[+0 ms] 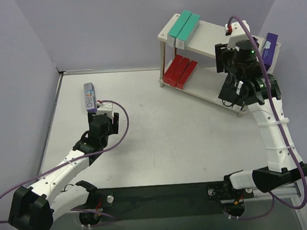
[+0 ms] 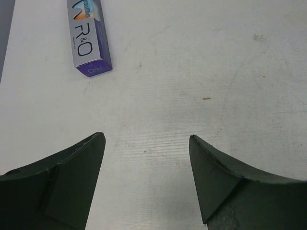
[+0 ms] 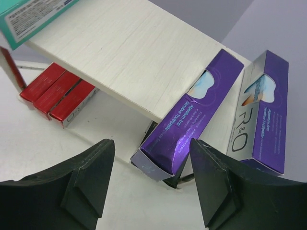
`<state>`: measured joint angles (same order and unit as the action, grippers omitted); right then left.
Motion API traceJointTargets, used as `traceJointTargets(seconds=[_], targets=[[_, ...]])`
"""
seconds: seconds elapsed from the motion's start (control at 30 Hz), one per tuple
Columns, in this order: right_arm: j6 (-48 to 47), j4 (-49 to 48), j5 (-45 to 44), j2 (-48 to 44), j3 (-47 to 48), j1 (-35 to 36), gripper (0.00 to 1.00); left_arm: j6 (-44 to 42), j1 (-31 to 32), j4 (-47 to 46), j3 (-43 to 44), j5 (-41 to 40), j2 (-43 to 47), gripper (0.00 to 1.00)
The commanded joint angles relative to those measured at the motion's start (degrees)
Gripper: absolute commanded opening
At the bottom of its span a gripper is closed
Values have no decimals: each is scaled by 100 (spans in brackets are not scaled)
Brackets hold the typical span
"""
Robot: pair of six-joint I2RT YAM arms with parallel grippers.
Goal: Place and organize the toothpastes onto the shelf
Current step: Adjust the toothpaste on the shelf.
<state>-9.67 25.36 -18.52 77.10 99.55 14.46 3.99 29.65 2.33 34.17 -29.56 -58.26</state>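
Toothpastes [image 1: 181,71] sat mostly on the shelf [image 1: 211,36] at the upper right of the top view. Teal cartons [image 1: 184,25] lay side by side at the left end of the top board, and red cartons [image 1: 184,66] were packed together on the lower one, apparently sorted by colour. In the right wrist view, a purple carton [image 3: 189,120] lay askew on the top board, its near end overhanging the edge, beside a silver-faced carton [image 3: 261,115]. The right gripper [image 3: 152,148] hung just before that overhang with its jaws apart, clamping nothing and probably lined up to straighten it. One loose carton [image 1: 90,98] lay on the table [image 1: 170,135] at the upper left. The left gripper [image 2: 146,158] stood near it, jaws spread and empty, likely set for a pickup.
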Motion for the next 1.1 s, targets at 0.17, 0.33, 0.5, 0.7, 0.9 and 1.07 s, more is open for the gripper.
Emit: traceJointTargets(seconds=[0.17, 0.33, 0.5, 0.7, 0.9, 1.07], targets=[[-1537, 891, 1526, -309, 91, -504, 73, -100, 146, -347, 2, -67, 95, 81], [-1968, 944, 1808, -257, 100, -734, 75, -144, 225, -365, -16, -41, 131, 82], [-2091, 935, 1686, 41, 337, -778, 74, -197, 269, -391, -25, -23, 157, 81], [-2091, 769, 1334, 332, 530, -831, 71, -232, 322, -400, -42, -23, 183, 81], [-2170, 610, 1079, 429, 610, -936, 66, -241, 357, -417, -51, -15, 192, 81], [-2179, 487, 1052, 472, 557, -1076, 63, -258, 375, -426, -60, -15, 192, 81]])
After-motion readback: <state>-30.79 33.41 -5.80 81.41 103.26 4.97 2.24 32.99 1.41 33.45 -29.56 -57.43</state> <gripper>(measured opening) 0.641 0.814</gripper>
